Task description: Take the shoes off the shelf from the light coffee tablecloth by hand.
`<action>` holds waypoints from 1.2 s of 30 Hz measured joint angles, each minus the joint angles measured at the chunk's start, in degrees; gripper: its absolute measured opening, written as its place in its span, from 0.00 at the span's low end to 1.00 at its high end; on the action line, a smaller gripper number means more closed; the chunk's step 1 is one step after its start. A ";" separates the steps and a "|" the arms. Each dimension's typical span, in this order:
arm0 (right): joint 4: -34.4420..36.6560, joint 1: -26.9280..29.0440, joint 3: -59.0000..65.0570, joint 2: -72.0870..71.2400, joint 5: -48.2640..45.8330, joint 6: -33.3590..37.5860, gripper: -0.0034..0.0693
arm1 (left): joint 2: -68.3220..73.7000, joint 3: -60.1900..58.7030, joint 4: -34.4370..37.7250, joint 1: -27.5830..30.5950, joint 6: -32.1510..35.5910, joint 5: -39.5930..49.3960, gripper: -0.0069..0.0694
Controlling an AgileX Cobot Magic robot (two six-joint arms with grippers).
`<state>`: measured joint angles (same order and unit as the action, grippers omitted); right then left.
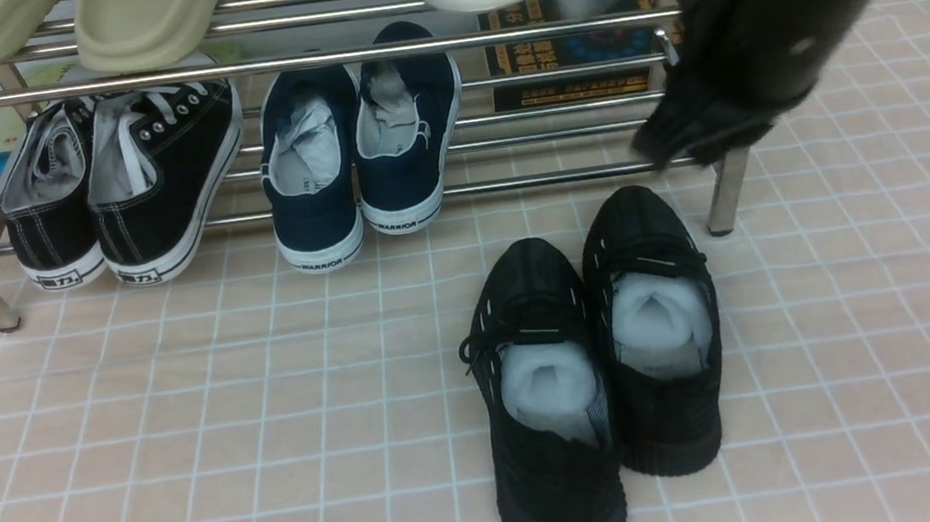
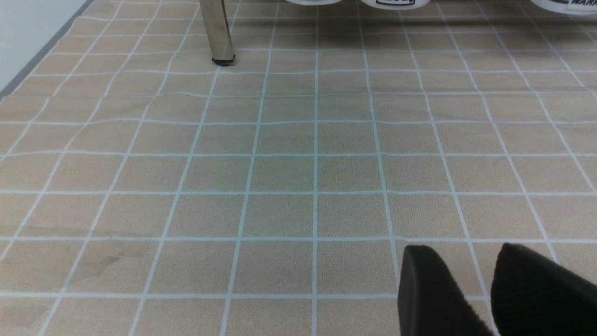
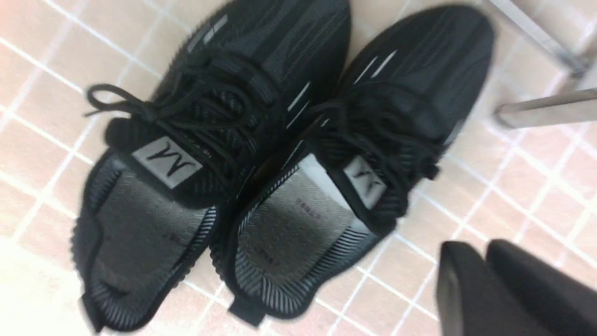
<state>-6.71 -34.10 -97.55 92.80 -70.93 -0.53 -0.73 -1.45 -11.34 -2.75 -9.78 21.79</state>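
The shoes (image 1: 556,468), a black knit pair with white paper stuffing, stand side by side on the light coffee tablecloth (image 1: 189,428), toes toward the shelf (image 1: 280,62). The right wrist view shows the shoes (image 3: 280,42) from above, with a shelf leg (image 3: 545,109) beside them. My right gripper (image 1: 677,143) hangs blurred above the shelf's right end, up and away from the shoes. Its fingers are pressed together with nothing between them (image 3: 480,247). My left gripper (image 2: 461,252) sits low over bare cloth (image 2: 280,163), fingers apart and empty.
On the shelf's lower rails sit black canvas sneakers (image 1: 128,184) with white soles and navy "Warrior" sneakers (image 1: 358,151). Beige slippers (image 1: 146,22) rest on the upper rails. Dark printed boxes (image 1: 573,51) lie behind the shelf. A shelf leg (image 2: 217,28) stands ahead of the left gripper.
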 joint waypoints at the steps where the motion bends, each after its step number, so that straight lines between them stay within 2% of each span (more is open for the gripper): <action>1: 0.00 0.00 0.36 -2.23 -0.17 0.00 0.04 | 0.00 0.00 0.00 0.00 0.00 0.00 0.41; 9: 0.21 0.00 4.32 -20.85 -0.72 -1.71 0.03 | 0.00 0.00 0.00 0.00 0.00 0.00 0.41; 15: 0.21 0.00 15.73 -38.66 -1.15 -5.23 0.03 | 0.00 0.00 0.00 0.00 0.00 0.00 0.41; 17: 0.21 0.00 21.67 -44.77 -0.92 -6.83 0.03 | 0.00 0.00 0.00 0.00 0.00 0.00 0.41; 18: 0.21 0.00 28.60 -51.34 1.15 -8.19 0.03 | 0.00 0.00 0.00 0.00 0.00 0.00 0.41; 19: 0.21 0.00 29.42 -52.10 2.01 -8.34 0.03 | 0.00 0.00 0.00 0.00 0.00 0.00 0.41; 24: 0.03 0.00 54.20 -71.67 22.36 -12.37 0.03 | 0.00 0.00 0.00 0.00 0.00 0.00 0.41; 29: -0.03 0.00 69.66 -78.75 40.06 -13.77 0.03 | 0.00 0.00 0.00 0.00 0.00 0.00 0.41; 33: -0.03 0.00 74.07 -78.50 48.39 -13.82 0.03 | 0.00 0.00 0.00 0.00 0.00 0.00 0.41; 36: -0.03 0.00 74.84 -78.50 51.15 -13.82 0.04 | 0.00 0.00 0.00 0.00 0.00 0.00 0.41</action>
<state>-6.74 -34.10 -22.71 14.30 -19.78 -14.36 -0.73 -1.45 -11.34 -2.75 -9.78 21.79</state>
